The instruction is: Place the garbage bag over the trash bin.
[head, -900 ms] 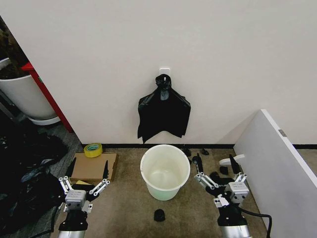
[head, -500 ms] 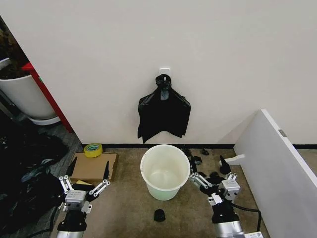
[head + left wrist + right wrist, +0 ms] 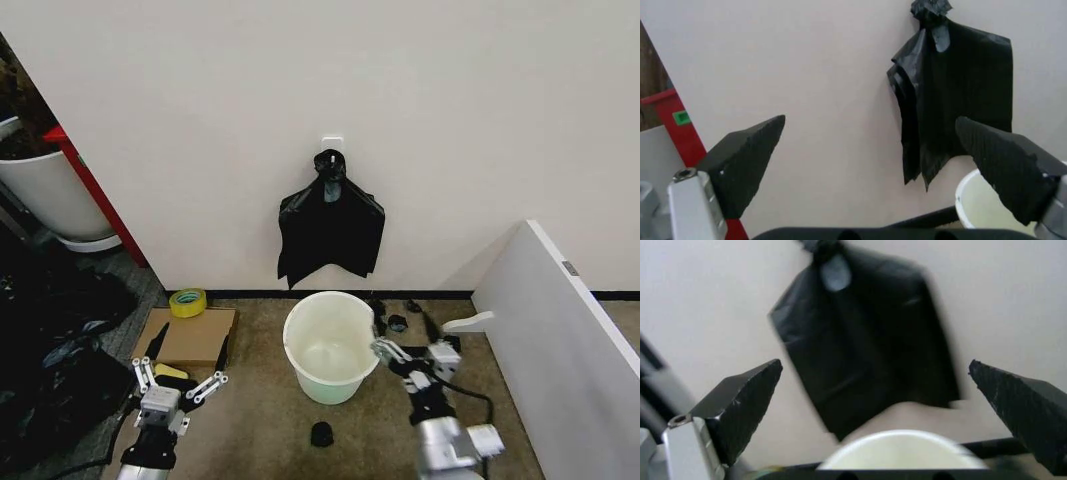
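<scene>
The trash bin (image 3: 332, 345), round and cream-white with nothing in it, stands on the brown floor below the wall; its rim also shows as the bin (image 3: 973, 205) and the bin (image 3: 900, 450) in the wrist views. Loose crinkled black plastic (image 3: 50, 340), the garbage bag as far as I can tell, lies heaped on the floor at far left. My right gripper (image 3: 402, 325) is open, close beside the bin's right rim. My left gripper (image 3: 188, 352) is open, low at the bin's left over a cardboard box. Each wrist view shows its own open gripper: left (image 3: 873, 165), right (image 3: 883, 407).
A black bag knotted at its top (image 3: 330, 230) hangs from a wall hook above the bin, also seen as the bag (image 3: 953, 95) and the bag (image 3: 867, 340). A cardboard box (image 3: 190, 335) carries yellow tape (image 3: 188, 301). A white panel (image 3: 560, 340) leans at right. Small black scraps (image 3: 320, 433) lie around.
My right gripper has moved left and forward, from well right of the bin to beside its rim. My left gripper has dropped slightly. The bin and hanging bag stayed put.
</scene>
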Controlling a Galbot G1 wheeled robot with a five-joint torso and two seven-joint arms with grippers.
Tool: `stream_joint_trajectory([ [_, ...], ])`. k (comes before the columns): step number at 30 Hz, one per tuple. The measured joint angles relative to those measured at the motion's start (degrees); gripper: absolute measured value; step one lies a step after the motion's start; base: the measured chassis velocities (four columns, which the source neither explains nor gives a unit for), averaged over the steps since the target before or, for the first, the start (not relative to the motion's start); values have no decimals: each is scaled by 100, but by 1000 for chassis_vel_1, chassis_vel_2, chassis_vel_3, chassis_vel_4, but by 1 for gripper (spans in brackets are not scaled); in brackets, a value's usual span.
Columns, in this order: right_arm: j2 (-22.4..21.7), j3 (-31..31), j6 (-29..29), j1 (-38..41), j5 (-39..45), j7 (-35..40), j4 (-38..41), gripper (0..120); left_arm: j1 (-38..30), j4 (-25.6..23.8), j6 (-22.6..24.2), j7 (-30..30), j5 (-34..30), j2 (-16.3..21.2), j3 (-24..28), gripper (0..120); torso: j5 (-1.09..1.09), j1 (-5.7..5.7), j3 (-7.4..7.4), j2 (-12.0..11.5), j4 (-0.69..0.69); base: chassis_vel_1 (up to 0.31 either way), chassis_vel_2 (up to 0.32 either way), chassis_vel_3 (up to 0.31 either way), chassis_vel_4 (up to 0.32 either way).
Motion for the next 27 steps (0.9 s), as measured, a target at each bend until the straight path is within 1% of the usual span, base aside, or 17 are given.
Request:
stream_joint_trajectory([
  [1, -56, -115, -92, 336, 346, -102, -187, 100, 111, -21, -48, 3, 58, -40, -18, 100, -2, 0, 0, 0, 1, 0, 0, 0, 0],
  [2, -85, -180, -160, 511, 563, -148, -279, 100, 159, -33, -72, 3, 81, -61, -23, 100, -2, 0, 0, 0, 0, 0, 0, 0, 0],
  [3, -85, -180, -160, 511, 563, -148, -279, 100, 159, -33, -72, 3, 81, -61, -23, 100, -2, 0, 0, 0, 0, 0, 0, 0, 0],
  [4, -112, -235, -228, 696, 790, -185, -368, 100, 212, -48, -96, 4, 98, -83, -28, 100, -2, 0, 0, 0, 1, 0, 0, 0, 0],
  [8, -176, -436, -509, 1804, 1964, -262, -904, 100, 391, -79, -218, 4, 184, -264, -52, 100, -3, 0, 0, 0, 0, 0, 0, 0, 0],
  [10, -172, -449, -536, 1924, 2123, -266, -971, 100, 411, -80, -236, 3, 204, -295, -54, 100, -3, 0, 0, 0, 0, 0, 0, 0, 0],
  [11, -123, -462, -621, 2234, 2611, -267, -1143, 100, 458, -84, -282, 0, 259, -364, -62, 100, -3, 1, 0, 0, 0, 0, 0, 0, 0],
  [12, -94, -459, -652, 2322, 2799, -267, -1197, 100, 469, -86, -294, -2, 272, -381, -64, 100, -4, 0, 1, 0, 0, 0, 0, 0, 0],
  [13, 37, -417, -747, 2586, 3447, -266, -1400, 100, 522, -105, -355, -4, 324, -460, -70, 100, -4, 1, 0, 0, 0, 0, 0, 0, 0],
  [14, 170, -357, -788, 2777, 3900, -269, -1601, 100, 567, -129, -391, -6, 341, -520, -73, 100, -3, 1, 1, 0, 0, 0, 0, 0, 0],
  [15, 250, -308, -807, 2892, 4125, -285, -1750, 100, 593, -145, -410, -7, 346, -554, -76, 100, -1, 0, 0, 0, 1, 0, 0, 0, 0],
  [19, 389, -223, -822, 3088, 4443, -364, -2017, 100, 633, -175, -447, -9, 359, -612, -80, 100, -3, 1, 1, 0, -1, 0, 0, 0, 0],
  [20, 484, -163, -831, 3235, 4594, -425, -2203, 100, 651, -193, -477, -9, 375, -644, -83, 100, -2, 0, 1, 0, 0, 0, 0, 0, 0],
  [21, 690, 11, -857, 3634, 4853, -599, -2668, 100, 687, -259, -523, -9, 416, -690, -87, 100, -3, 1, 0, 0, -1, 0, 0, 0, 0],
  [27, 839, 115, -869, 4115, 4902, -885, -3185, 100, 652, -350, -519, 33, 421, -735, -108, 100, -3, 0, 0, 0, 0, 0, 0, 0, 0],
])
